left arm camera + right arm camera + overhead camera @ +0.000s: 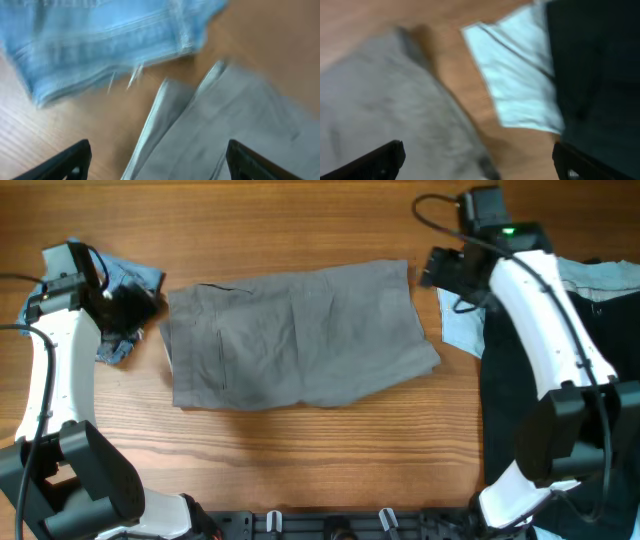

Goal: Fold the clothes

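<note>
grey shorts (300, 335) lie flat mid-table, the left gripper (159, 150) and right gripper (477, 150) poised at either end, both wide open and empty, where a loose pinch could snag the denim shorts (100, 40) at left or the pale blue shirt (520, 85) at right.

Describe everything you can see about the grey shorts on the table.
The grey shorts lie spread flat in the middle of the wooden table, long side running left to right. Plain grey-taupe cloth, cotton by its look, lightly creased, with a slit pocket near the left arm's end. Only the table touches them; left gripper and right gripper hover open beyond either end.
</note>
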You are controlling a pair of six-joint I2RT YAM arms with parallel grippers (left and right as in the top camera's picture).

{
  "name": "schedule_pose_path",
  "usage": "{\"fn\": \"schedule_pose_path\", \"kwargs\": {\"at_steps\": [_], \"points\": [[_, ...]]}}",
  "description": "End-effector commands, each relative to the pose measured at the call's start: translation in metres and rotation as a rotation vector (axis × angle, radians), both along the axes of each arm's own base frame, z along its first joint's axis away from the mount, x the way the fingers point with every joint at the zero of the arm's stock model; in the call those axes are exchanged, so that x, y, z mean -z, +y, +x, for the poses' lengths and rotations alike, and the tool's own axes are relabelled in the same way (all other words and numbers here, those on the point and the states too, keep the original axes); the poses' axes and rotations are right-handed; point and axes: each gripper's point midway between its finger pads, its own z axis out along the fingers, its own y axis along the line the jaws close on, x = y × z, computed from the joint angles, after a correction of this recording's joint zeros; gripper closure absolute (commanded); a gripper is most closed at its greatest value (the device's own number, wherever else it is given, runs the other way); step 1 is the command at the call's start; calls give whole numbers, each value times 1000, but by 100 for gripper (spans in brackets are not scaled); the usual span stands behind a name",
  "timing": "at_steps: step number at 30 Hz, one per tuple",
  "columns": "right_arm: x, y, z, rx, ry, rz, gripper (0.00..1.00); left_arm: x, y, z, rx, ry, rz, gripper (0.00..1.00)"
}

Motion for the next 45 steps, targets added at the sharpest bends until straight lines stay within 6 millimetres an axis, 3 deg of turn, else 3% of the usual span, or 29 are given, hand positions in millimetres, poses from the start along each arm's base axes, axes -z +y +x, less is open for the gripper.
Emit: {"fn": "schedule_pose_path", "kwargs": {"at_steps": [1,3,5,8,9,10,11,12,14,15,16,18,19,20,22,23,24,25,28,30,31,33,36,38,40,42,45], "points": [[22,3,-33,-179,164,136,0,20,-10,-37,19,160,-38,15],[45,9,-62,-217,268,199,0,37,-17,-53,25,217,-58,15],[73,29,-86,-268,325,328,0,62,-41,-59,133,199,-145,18],[102,61,-96,-301,283,520,0,84,-62,-61,231,165,-183,19],[110,76,-97,-320,241,609,1,89,-66,-60,247,157,-178,23],[113,84,-99,-333,221,662,4,90,-70,-59,266,154,-174,35],[116,89,-101,-340,209,696,12,89,-75,-58,308,152,-165,48],[119,89,-102,-334,207,696,29,89,-78,-57,331,149,-159,65],[127,81,-104,-295,226,643,82,89,-83,-55,349,144,-151,96],[133,66,-106,-259,250,552,94,90,-80,-55,346,150,-135,96],[138,44,-109,-202,285,431,96,91,-76,-57,339,164,-114,96],[126,-4,-114,-82,333,192,95,91,-67,-60,318,183,-87,96],[111,-18,-112,-55,323,120,84,91,-64,-60,308,180,-89,96],[98,-19,-107,-64,295,114,51,89,-62,-59,301,175,-87,96],[77,-17,-100,-83,240,114,29,86,-62,-57,301,165,-88,96],[63,-17,-96,-86,204,111,26,81,-65,-55,307,154,-104,96],[51,-17,-93,-89,169,109,26,74,-71,-51,317,131,-140,93],[38,-17,-90,-94,128,107,25,67,-76,-47,326,107,-164,83],[2,0,-89,-132,10,195,21,56,-86,-35,355,34,-213,38],[-11,27,-91,-256,-29,321,27,59,-87,-30,391,20,-199,27],[-13,41,-94,-315,-29,375,32,59,-92,-25,407,2,-207,28],[-11,53,-98,-357,-14,393,33,49,-106,-13,454,-81,-273,29],[1,66,-96,-397,-4,393,34,33,-109,23,536,-251,-216,31],[15,52,-92,-263,33,341,35,20,-116,46,596,-357,-158,38],[23,41,-74,-215,-9,291,34,12,-129,65,652,-443,-117,38],[24,43,-59,-221,-55,295,33,17,-134,78,686,-470,-67,39],[20,46,-45,-235,-113,304,29,57,-122,89,646,-397,10,40]]}}
